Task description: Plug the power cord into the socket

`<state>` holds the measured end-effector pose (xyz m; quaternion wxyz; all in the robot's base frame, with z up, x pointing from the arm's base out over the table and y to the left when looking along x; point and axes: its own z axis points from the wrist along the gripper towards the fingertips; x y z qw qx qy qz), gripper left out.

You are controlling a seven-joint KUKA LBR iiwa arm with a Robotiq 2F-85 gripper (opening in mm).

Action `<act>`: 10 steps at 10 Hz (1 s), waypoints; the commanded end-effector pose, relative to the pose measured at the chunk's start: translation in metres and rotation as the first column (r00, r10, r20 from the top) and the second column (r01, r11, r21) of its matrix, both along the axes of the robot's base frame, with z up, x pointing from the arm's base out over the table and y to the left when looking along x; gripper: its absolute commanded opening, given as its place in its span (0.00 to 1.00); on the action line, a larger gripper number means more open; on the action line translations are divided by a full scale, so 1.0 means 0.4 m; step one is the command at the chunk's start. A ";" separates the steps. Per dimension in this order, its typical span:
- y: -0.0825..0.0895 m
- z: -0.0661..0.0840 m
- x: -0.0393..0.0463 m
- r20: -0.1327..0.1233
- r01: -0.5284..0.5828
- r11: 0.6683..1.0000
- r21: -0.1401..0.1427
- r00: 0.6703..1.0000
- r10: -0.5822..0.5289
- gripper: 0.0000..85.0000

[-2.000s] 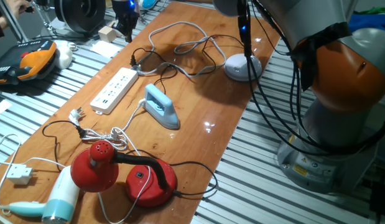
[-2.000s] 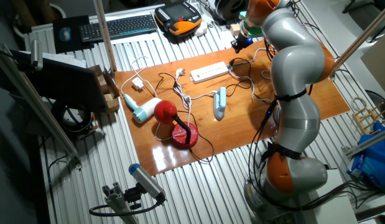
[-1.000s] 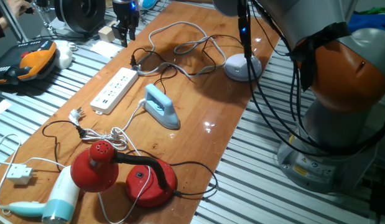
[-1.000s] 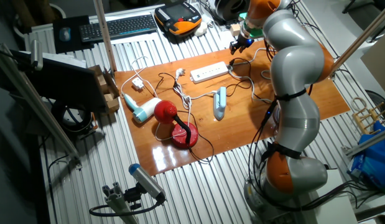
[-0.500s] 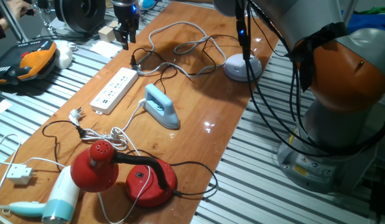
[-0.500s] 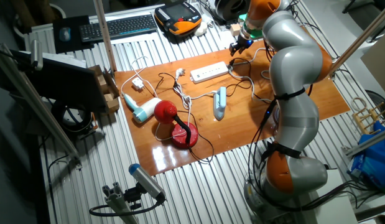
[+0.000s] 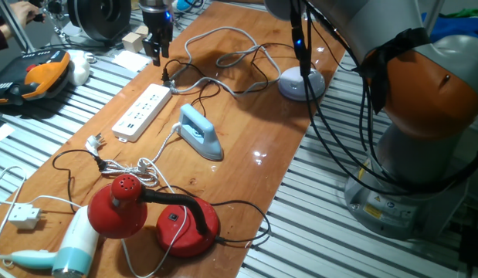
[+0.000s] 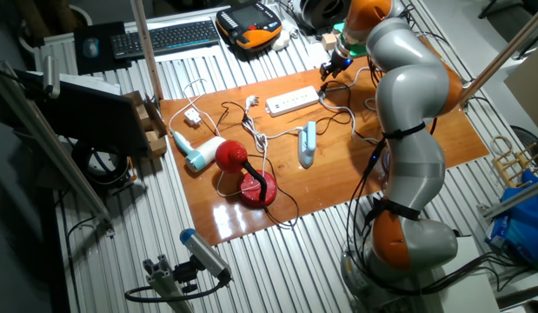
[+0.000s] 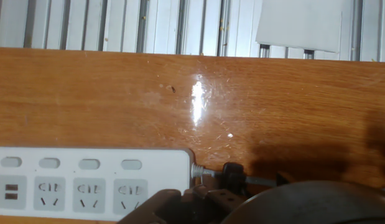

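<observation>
The socket is a long white power strip (image 7: 142, 110) lying on the wooden table, also in the other fixed view (image 8: 293, 101) and at the lower left of the hand view (image 9: 86, 183). The power cord's small black plug (image 7: 167, 76) lies just off the strip's far end, with its thin black cord (image 7: 211, 83) trailing right. The plug also shows in the hand view (image 9: 232, 172). My gripper (image 7: 156, 52) hangs above the table's far edge, a little beyond and left of the plug, fingers pointing down, slightly apart and empty. It also shows in the other fixed view (image 8: 332, 68).
A light-blue iron (image 7: 200, 131) lies beside the strip. A thick pale grey cable (image 7: 223, 52) loops to a grey round base (image 7: 302, 83). A red lamp (image 7: 157, 216), a hair dryer (image 7: 69, 247) and a white plug block (image 7: 22, 215) lie at the near end.
My gripper has come down and shifted a little toward the plug and the strip's end. Nothing on the table has moved.
</observation>
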<state>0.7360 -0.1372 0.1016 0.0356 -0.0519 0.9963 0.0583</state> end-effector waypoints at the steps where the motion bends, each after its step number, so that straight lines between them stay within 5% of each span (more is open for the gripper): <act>1: 0.000 -0.005 0.000 0.000 0.000 1.000 0.003 1.000 0.000 0.60; 10: 0.003 -0.051 -0.002 -0.002 0.009 1.000 0.014 1.000 -0.009 0.60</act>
